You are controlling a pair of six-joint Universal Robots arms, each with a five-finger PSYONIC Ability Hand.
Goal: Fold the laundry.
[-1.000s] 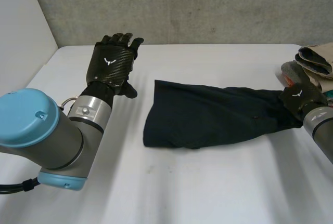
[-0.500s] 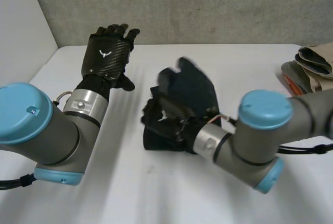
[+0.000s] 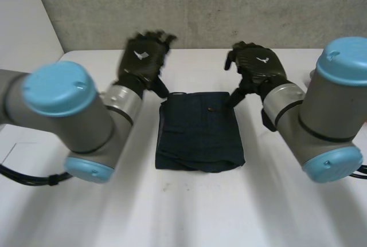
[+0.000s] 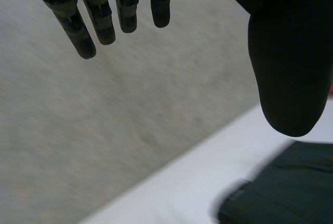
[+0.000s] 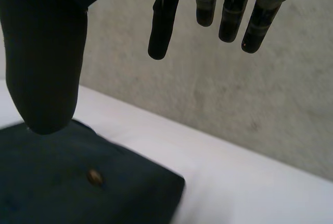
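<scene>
garment (image 3: 199, 138): dark navy, soft matte cloth, neat folded rectangle flat on white tabletop (image 3: 183, 212), small round stud (image 5: 94, 176) near its far edge | left hand (image 3: 143, 61): by garment's far left corner, fingers straight, holding nothing | right hand (image 3: 258, 66): by far right corner, fingers loose, empty | judged: hands kept off so the fold lies undisturbed

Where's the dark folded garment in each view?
Head view: the dark folded garment lies mid-table, between the left hand and the right hand.
Left wrist view: one corner of it, past the left hand's thumb.
Right wrist view: a corner of it with a small stud, by the right hand's thumb.
Shared landmark: the grey concrete wall behind the white table.
</scene>
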